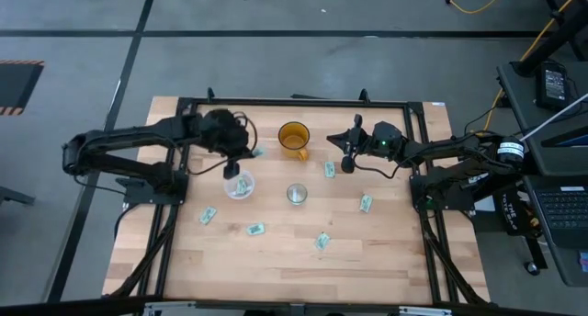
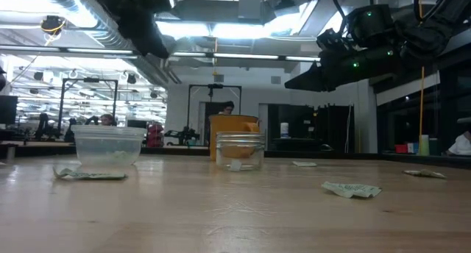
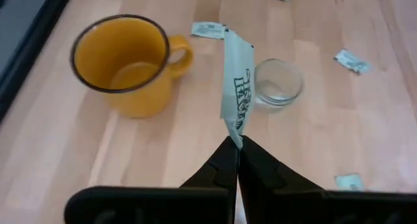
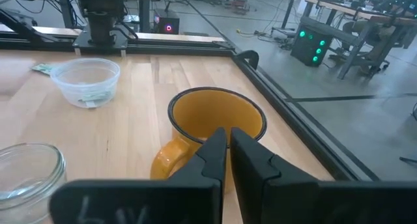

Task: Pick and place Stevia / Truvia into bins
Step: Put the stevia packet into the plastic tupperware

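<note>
My left gripper [image 3: 236,146] pinches a pale green-and-white paper sachet [image 3: 237,81] by one corner above the clear shallow plastic cup [image 1: 239,186]; I fear it could slip out and miss.

Sachets and two cups on the counter [image 1: 276,261]

One sachet [image 3: 236,87] hangs pinched in the left claw [image 3: 236,144]; others lie scattered [image 1: 322,241]; clear cup [image 1: 240,186] holds some, amber cup [image 1: 296,194] stands upright.

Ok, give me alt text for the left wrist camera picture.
The left hand is shut on a pale sachet, holding it up above the wooden table. Beyond it are an amber mug, a small glass cup and more loose sachets.
</note>
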`<control>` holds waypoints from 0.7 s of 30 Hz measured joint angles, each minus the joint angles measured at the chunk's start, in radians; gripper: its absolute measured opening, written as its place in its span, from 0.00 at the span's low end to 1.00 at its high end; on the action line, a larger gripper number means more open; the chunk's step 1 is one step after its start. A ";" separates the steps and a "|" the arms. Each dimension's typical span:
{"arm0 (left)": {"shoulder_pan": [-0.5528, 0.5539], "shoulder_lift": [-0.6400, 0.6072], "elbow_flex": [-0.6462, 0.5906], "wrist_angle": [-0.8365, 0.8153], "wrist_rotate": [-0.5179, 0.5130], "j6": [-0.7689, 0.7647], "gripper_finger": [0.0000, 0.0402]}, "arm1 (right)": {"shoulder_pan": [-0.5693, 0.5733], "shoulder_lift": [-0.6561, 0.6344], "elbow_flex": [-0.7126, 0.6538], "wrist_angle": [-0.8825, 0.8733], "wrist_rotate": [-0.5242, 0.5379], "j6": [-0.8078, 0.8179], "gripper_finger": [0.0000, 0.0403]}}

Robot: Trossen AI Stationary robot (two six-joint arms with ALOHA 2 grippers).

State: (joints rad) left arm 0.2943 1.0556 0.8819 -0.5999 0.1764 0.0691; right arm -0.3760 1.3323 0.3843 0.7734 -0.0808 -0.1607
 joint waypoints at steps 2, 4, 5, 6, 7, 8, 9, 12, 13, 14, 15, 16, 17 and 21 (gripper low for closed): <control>-0.059 -0.019 -0.010 -0.002 -0.056 -0.060 0.00 | 0.006 0.000 0.000 0.000 0.000 -0.002 0.06; -0.119 -0.030 -0.012 -0.002 -0.111 -0.107 0.00 | 0.014 0.000 0.000 0.000 0.000 -0.004 0.06; -0.150 -0.032 -0.012 -0.003 -0.131 -0.127 0.00 | 0.017 0.000 0.000 0.000 0.000 -0.004 0.06; -0.179 -0.034 -0.012 -0.003 -0.147 -0.145 0.00 | 0.022 0.000 0.000 0.000 0.000 -0.003 0.06; -0.209 -0.034 -0.012 -0.003 -0.161 -0.161 0.00 | 0.028 0.000 0.000 0.000 0.000 -0.001 0.06; -0.237 -0.034 -0.012 -0.006 -0.174 -0.174 0.00 | 0.033 0.000 0.000 0.000 0.000 0.000 0.06; -0.266 -0.034 -0.012 -0.017 -0.187 -0.189 0.00 | 0.040 0.000 0.000 0.000 0.000 0.000 0.06; -0.340 -0.034 -0.012 -0.076 -0.257 -0.266 0.00 | 0.060 0.000 0.000 0.000 -0.001 0.000 0.06; -0.361 -0.034 -0.012 -0.101 -0.287 -0.303 0.00 | 0.067 0.000 0.000 0.000 -0.001 0.000 0.06; -0.381 -0.034 -0.012 -0.126 -0.316 -0.342 0.00 | 0.073 0.000 0.000 0.000 -0.001 0.000 0.06; -0.401 -0.034 -0.012 -0.151 -0.341 -0.380 0.00 | 0.079 0.000 0.000 0.000 -0.001 0.000 0.06; -0.418 -0.034 -0.013 -0.171 -0.363 -0.416 0.00 | 0.086 0.000 0.000 0.000 -0.001 -0.001 0.06; -0.434 -0.034 -0.013 -0.189 -0.379 -0.450 0.00 | 0.090 0.000 0.000 0.000 -0.001 -0.002 0.06; -0.484 -0.033 -0.013 -0.233 -0.429 -0.556 0.00 | 0.104 0.000 0.000 0.000 -0.001 -0.002 0.06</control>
State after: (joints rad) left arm -0.1893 1.0222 0.8692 -0.8333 -0.2527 -0.4868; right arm -0.2724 1.3323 0.3843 0.7734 -0.0814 -0.1627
